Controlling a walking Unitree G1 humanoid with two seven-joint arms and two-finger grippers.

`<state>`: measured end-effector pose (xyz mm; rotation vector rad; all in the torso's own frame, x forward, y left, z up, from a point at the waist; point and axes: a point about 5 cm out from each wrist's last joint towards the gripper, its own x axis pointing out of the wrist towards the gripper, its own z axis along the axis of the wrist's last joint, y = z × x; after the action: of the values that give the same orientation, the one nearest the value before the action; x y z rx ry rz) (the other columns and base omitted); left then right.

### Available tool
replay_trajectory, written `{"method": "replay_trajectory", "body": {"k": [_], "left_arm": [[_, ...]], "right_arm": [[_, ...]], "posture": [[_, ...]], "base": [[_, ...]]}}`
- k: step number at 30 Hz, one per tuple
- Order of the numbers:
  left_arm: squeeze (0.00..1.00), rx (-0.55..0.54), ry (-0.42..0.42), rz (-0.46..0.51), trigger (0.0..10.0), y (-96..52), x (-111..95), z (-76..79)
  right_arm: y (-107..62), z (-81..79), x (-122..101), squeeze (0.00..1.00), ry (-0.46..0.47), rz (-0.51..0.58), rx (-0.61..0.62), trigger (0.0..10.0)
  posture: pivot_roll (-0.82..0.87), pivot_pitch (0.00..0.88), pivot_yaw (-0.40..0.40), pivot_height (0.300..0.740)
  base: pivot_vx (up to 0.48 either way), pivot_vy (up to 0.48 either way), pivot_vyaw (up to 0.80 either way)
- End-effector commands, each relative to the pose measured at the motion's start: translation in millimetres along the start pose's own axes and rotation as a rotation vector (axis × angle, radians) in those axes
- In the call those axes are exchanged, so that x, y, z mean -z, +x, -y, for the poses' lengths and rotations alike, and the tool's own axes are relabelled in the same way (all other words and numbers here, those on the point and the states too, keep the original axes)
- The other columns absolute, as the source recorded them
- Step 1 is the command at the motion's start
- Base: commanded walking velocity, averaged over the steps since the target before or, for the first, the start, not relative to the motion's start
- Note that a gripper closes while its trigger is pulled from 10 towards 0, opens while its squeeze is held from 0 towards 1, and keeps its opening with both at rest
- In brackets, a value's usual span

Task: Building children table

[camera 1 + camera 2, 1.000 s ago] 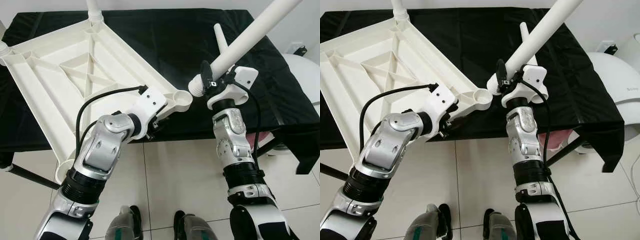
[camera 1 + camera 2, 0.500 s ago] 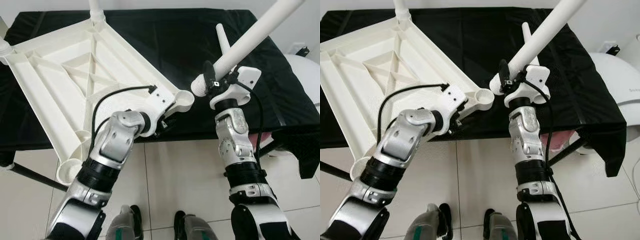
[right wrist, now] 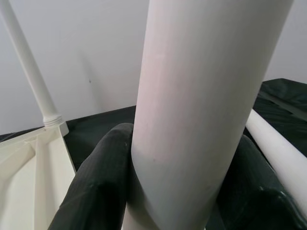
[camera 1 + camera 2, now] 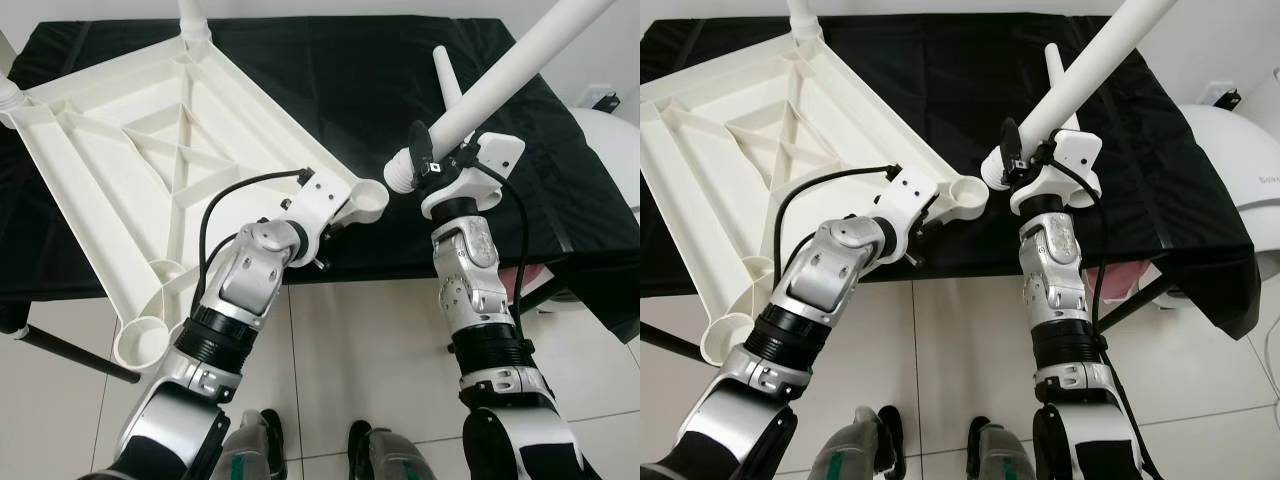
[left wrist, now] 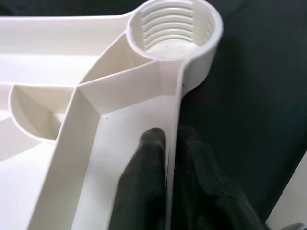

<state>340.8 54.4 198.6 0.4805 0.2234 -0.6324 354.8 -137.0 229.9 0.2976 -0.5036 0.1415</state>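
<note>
Black cloth covers the workbench point(image 4: 300, 60) where the upturned tabletop point(image 4: 150, 150) lies, left gripper point(image 5: 165, 143) pinching its rim beside the threaded socket point(image 5: 170, 28), so the right gripper point(image 4: 425, 165), clamping the leg point(image 4: 500, 75), should align its end squarely above before twisting.

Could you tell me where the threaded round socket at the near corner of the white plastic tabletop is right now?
The threaded socket sits centre-frame in the head views, beside the left gripper clamped on the white tabletop rim and near the white leg end in the right gripper.
</note>
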Motion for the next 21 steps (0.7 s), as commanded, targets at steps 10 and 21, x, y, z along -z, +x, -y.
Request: {"method": "replay_trajectory", "body": {"k": [10, 21], "left_arm": [[0.0, 0.014, 0.085, -0.021, 8.5, -8.0, 8.1, -2.0], [0.0, 0.143, 0.214, -0.025, 10.0, -23.3, 26.3, 5.4]], "right_arm": [[1.7, 3.1, -3.7, 0.0, -0.018, 0.014, -0.008, 10.0], [2.6, 5.4, -5.1, 0.0, -0.031, 0.016, -0.018, 10.0]], "posture": [[-0.05, 0.194, 0.004, 0.74], [-0.05, 0.175, 0.007, 0.74]], "base": [[0.0, 0.0, 0.0], [0.0, 0.0, 0.0]]}}
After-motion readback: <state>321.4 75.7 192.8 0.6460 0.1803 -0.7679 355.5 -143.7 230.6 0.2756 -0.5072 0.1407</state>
